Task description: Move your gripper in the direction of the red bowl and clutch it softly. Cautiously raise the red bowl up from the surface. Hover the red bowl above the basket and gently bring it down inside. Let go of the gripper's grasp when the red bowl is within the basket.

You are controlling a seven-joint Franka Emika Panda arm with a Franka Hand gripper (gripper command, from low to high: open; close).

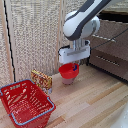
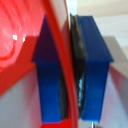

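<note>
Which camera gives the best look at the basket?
The exterior view. It shows the whole basket standing on the wooden floor at that view's lower left, lattice sides and grey-blue rim plain to see. The wrist view shows none of it: only the claw shut on the bowl rim.

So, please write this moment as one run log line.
pincer: shut on red bowl rim | bowl: above the floor, over pink mug | basket: empty | step: carry to basket

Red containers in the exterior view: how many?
2. The red bowl is in the gripper, apparently lifted clear of the floor, near mid-frame. The basket sits on the floor at the exterior view's lower left. The arm may hide others.
</note>
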